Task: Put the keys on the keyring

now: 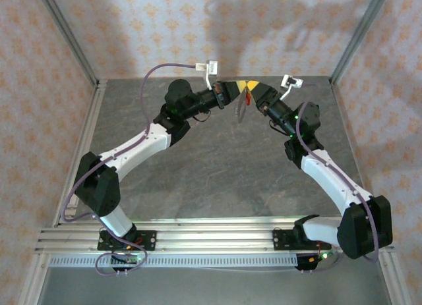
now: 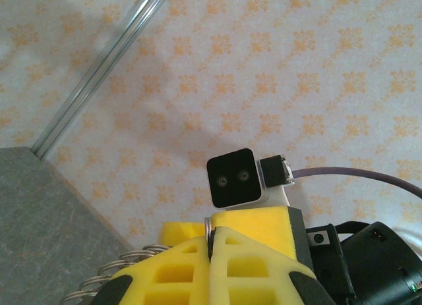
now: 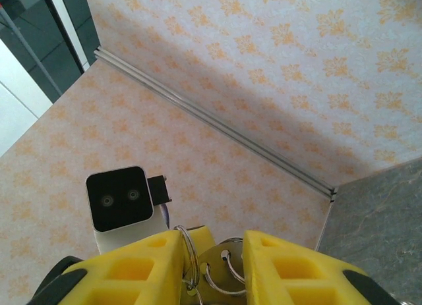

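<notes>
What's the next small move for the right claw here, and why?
Probably close the right claw a little more on the metal loops sitting in its gap. The left claw pinches the keyring edge-on between shut fingers, and the red key hangs between the two claws. The right fingers stand apart, so I can't tell that they grip anything yet.

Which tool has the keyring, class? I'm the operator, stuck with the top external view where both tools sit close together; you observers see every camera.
Observer: The left wrist view shows the left tool shut, its yellow fingers pinching the keyring edge-on.
Operator: And the other one?
Observer: In the right wrist view the right tool has its fingers apart, with small metal rings in the gap.
</notes>
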`<state>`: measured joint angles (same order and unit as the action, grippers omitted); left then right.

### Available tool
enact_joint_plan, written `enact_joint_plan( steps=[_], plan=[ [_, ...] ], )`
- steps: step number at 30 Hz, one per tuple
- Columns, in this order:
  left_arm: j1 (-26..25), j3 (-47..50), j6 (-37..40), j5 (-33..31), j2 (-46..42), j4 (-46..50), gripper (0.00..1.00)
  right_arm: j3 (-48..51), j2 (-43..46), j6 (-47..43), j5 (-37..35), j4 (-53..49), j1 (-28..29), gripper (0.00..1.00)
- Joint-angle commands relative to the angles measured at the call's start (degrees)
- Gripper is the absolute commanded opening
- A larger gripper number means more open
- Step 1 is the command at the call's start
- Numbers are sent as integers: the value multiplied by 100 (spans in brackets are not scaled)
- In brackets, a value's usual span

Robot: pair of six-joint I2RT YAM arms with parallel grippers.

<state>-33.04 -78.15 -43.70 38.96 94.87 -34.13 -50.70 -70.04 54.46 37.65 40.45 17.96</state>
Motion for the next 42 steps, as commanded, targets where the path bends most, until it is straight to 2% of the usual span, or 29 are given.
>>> enact_joint_plan(
  steps=[1, 5, 12, 15, 17, 22, 23, 28, 31, 36, 42],
  plan=[
    [-59, -42, -15, -46, -163, -308, 0, -203, 28, -14, 21, 325, 25, 29],
    [-64, -60, -24, -30, -138, -308, 0, -256, -9, -13, 41, 298, 31, 24],
    [-90, -78, -15, -11, -124, -287, 0, -283, -36, -40, 91, 246, 32, 8],
    [-90, -86, -15, 5, -114, -294, 0, -300, -40, -66, 95, 212, 29, 6],
    [-98, -112, -24, 23, -103, -266, 0, -309, -58, -83, 129, 215, 29, 0],
    [-98, -182, 26, -6, -127, -65, 0, -296, -46, -228, 113, 91, 30, 0],
    [-99, -207, 81, -43, -154, 39, 2, -287, -23, -303, 90, 15, 28, 0],
    [-68, -305, 418, -138, -341, 571, 30, -317, 45, -600, 214, -322, -19, 0],
    [37, -341, 604, -174, -480, 869, 41, -391, 17, -672, 429, -466, -122, 0],
    [374, -434, 703, 62, -576, 1216, 53, -621, -57, -858, 958, -790, -342, 0],
    [707, -914, 1052, 873, -328, 1980, 57, -1119, -206, -1300, 1791, -1505, -616, 0]
  ],
)
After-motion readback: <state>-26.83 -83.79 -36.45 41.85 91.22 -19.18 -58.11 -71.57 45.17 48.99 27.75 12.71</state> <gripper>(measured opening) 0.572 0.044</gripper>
